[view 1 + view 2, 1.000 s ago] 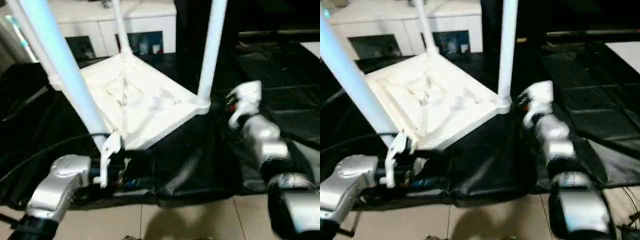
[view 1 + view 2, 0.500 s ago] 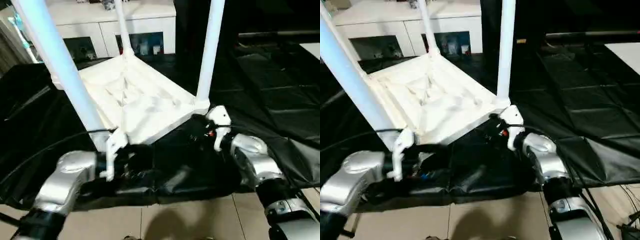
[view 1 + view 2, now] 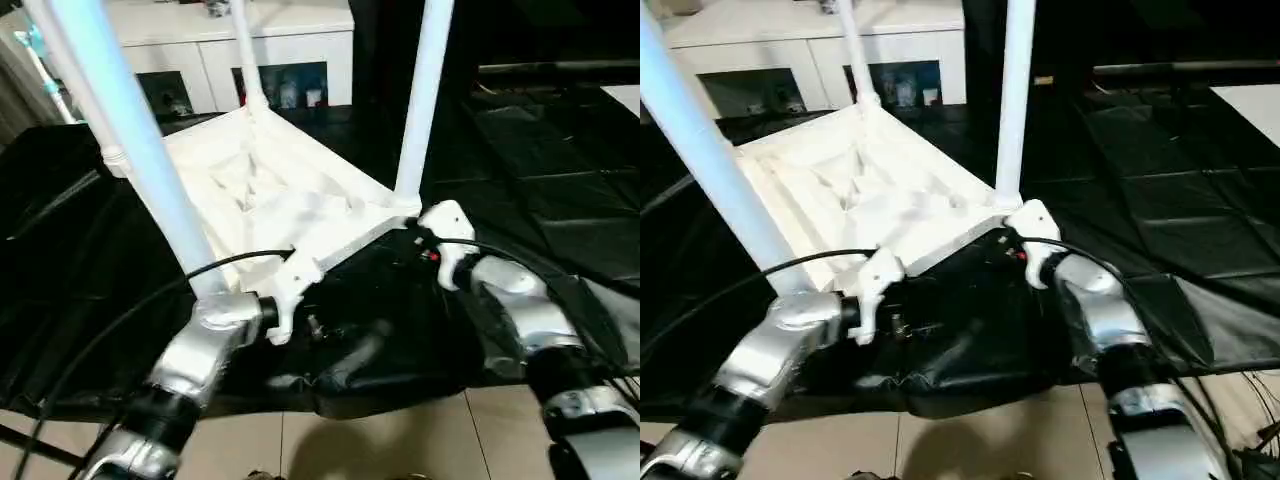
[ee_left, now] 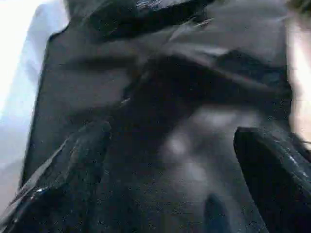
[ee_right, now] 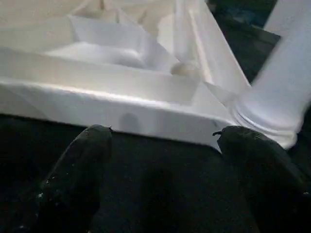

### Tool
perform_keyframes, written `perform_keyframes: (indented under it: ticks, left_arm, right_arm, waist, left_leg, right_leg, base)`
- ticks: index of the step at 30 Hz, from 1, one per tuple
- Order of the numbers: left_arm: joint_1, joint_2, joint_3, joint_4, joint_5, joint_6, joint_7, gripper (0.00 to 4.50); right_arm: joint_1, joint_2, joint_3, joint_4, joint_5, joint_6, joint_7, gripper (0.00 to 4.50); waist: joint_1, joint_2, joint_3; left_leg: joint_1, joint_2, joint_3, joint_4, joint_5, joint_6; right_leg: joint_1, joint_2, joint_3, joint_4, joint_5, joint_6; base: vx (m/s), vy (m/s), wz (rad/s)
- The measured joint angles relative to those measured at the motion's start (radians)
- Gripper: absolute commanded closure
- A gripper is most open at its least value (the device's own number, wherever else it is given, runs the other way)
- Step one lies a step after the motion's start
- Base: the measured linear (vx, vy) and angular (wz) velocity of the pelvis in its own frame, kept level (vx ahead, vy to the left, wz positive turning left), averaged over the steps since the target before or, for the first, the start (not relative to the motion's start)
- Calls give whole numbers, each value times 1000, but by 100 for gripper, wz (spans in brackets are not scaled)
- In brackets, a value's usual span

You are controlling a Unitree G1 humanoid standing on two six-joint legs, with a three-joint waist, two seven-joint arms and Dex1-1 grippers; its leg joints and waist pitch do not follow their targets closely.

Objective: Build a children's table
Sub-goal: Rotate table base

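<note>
The children's table lies upside down on the black-covered work table, its white top [image 3: 270, 200] ribbed side up. White legs stand up from its corners: a thick near one [image 3: 130, 150], a far one [image 3: 245, 60] and a right one [image 3: 420, 100]. My left gripper [image 4: 170, 194] hovers open over the black cover just in front of the top's near edge, holding nothing. My right gripper [image 5: 165, 160] is open too, its fingers [image 5: 77, 174] spread before the top's rim [image 5: 121, 104], beside the right leg's socket [image 5: 272, 111].
A white cabinet with glass doors [image 3: 250, 50] stands behind the table. The black cover [image 3: 400, 330] hangs in folds over the front edge above a tiled floor [image 3: 350, 440]. A black cable [image 3: 130, 310] loops over my left arm. Dark mats [image 3: 560, 180] lie to the right.
My left arm has swung right along the front edge, towards the middle. My right gripper came down from the right and now sits at the top's right corner.
</note>
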Motion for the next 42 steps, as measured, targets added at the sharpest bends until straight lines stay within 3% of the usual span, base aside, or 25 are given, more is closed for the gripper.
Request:
perform_keyframes:
  ticks: [12, 28, 30, 34, 36, 42]
  left_arm:
    - [-128, -73, -3, 200, 106, 44, 267, 2]
    - [-218, -112, 13, 393, 154, -106, 431, 2]
    - [-212, -109, 29, 382, 131, -151, 374, 2]
    - [-144, -92, 41, 245, 7, -227, 127, 2]
    - [-73, -36, 20, 130, -73, -216, -46, 2]
    - [41, 126, 23, -40, -238, -74, -329, 2]
  right_arm:
    - [14, -12, -17, -28, -14, 12, -57, 54]
    - [19, -12, -16, -35, -37, 13, -78, 54]
    - [23, -12, -15, -35, -38, 12, -77, 54]
    - [28, -12, -13, -38, -39, 11, -77, 54]
    - [31, -8, -12, -48, -39, 10, -76, 54]
    - [42, -1, -9, -56, -39, 9, -73, 54]
  waist:
    - [-2, 0, 0]
    - [0, 0, 0]
    - [3, 0, 0]
    - [11, 1, 0]
    - [11, 2, -1]
    - [20, 3, 0]
  left_leg:
    - [0, 0, 0, 0, 0, 0]
    - [-3, 0, -1, 0, 2, 4]
    - [-4, 0, -1, 0, 3, 5]
    - [-4, 0, 0, 1, 3, 6]
    - [-3, 0, 0, 0, 3, 6]
    - [-1, 1, 1, -1, 0, 1]
  right_leg:
    - [0, 0, -1, -1, 0, 1]
    - [0, 0, -2, -5, 2, -1]
    - [-1, 0, -3, -6, 1, -1]
    - [-1, 0, -1, -7, -1, -1]
    - [-1, 0, -1, -6, -2, 0]
    - [-1, 0, -1, -3, -2, -1]
  base:
    - [0, 0, 0]
    - [0, 0, 0]
    - [0, 0, 0]
    - [0, 0, 0]
    - [0, 0, 0]
    - [0, 0, 0]
